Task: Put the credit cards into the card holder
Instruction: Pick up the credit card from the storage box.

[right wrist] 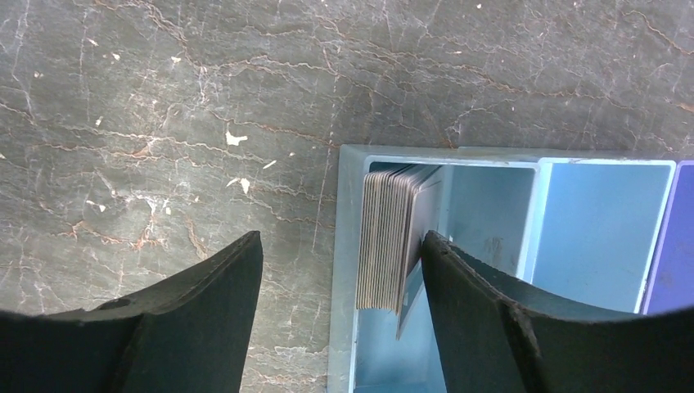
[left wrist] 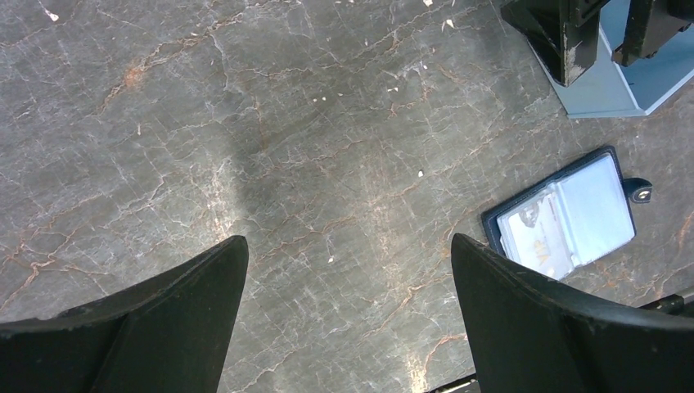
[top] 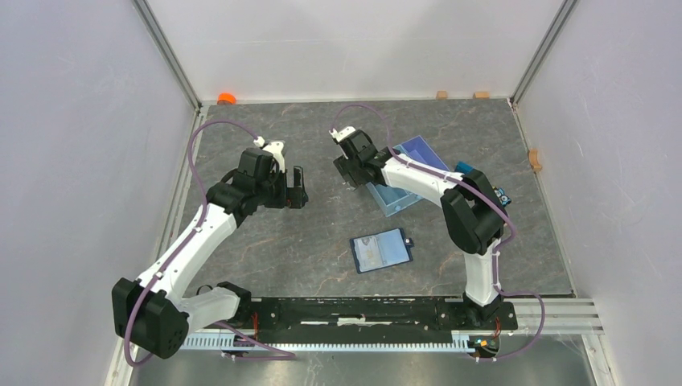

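The credit cards (right wrist: 383,237) stand on edge as a pale stack in the left compartment of a light-blue tray (right wrist: 442,153). My right gripper (right wrist: 342,236) is open and straddles that tray's left wall and the stack. Its right finger (right wrist: 458,278) is inside the compartment, touching the outermost card, which leans away from the rest. Its left finger (right wrist: 221,278) is outside the tray, over the stone. The card holder (top: 382,251) lies open on the table, dark navy, with one pale card showing in its left pocket (left wrist: 532,237). My left gripper (top: 299,186) hangs open over bare stone, holding nothing.
The tray (top: 400,201) sits right of centre, with a purple compartment (top: 422,151) at its far end. An orange object (top: 227,98) and small wooden blocks (top: 441,94) lie along the back edge. Another block (top: 534,159) lies by the right wall. White walls enclose the table.
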Robot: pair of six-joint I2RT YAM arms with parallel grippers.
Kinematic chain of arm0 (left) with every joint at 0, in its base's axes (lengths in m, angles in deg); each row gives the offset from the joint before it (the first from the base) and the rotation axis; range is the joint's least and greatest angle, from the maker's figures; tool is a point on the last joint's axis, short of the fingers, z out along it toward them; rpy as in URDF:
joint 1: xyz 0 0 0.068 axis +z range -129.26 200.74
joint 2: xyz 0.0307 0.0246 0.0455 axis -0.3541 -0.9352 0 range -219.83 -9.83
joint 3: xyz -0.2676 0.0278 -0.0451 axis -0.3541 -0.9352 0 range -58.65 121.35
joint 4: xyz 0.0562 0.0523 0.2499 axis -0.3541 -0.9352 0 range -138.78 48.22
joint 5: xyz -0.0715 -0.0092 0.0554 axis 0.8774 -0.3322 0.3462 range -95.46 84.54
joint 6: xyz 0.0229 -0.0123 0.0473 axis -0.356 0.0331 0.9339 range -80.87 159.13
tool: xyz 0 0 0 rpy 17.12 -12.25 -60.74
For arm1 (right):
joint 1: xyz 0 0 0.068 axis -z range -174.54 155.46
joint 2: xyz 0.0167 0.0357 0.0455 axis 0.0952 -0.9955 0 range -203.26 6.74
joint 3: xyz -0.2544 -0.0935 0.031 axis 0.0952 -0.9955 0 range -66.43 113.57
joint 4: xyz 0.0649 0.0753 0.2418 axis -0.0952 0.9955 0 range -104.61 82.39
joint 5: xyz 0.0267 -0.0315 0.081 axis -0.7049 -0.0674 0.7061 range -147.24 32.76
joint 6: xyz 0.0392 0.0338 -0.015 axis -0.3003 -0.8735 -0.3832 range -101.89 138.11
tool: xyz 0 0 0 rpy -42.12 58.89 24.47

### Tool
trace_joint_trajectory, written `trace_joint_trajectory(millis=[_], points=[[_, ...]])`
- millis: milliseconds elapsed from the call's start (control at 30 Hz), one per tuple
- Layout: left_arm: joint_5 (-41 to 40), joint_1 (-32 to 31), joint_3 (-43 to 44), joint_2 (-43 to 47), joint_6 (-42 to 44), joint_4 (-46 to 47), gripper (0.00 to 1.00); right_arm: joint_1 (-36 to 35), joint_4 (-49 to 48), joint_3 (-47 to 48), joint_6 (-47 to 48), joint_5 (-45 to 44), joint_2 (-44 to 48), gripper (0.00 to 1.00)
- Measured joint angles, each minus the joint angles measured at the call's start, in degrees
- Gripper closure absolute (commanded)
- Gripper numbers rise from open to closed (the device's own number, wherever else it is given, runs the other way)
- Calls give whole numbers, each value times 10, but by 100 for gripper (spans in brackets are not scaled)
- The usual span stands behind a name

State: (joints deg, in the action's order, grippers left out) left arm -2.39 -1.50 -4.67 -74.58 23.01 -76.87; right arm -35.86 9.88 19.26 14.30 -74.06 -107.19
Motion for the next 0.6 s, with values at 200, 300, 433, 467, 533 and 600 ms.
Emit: trace_joint_trajectory(millis=[200, 300, 433, 467, 533, 600], points=[[0, 0, 0, 4, 0, 0, 0, -5, 1, -1, -5, -15, 5, 37], [0, 0, 0, 4, 0, 0, 0, -7, 1, -2, -7, -19, 12, 46], [0, 0, 0, 4, 0, 0, 0, -7, 0, -2, -9, -22, 24, 61], [0, 0, 0, 4, 0, 0, 0, -7, 0, -2, -9, -23, 25, 64], [0, 0, 0, 4, 0, 0, 0, -7, 0, -2, -10, -25, 28, 68], [0, 0, 0, 4, 0, 0, 0, -7, 0, -2, -10, -27, 29, 73]])
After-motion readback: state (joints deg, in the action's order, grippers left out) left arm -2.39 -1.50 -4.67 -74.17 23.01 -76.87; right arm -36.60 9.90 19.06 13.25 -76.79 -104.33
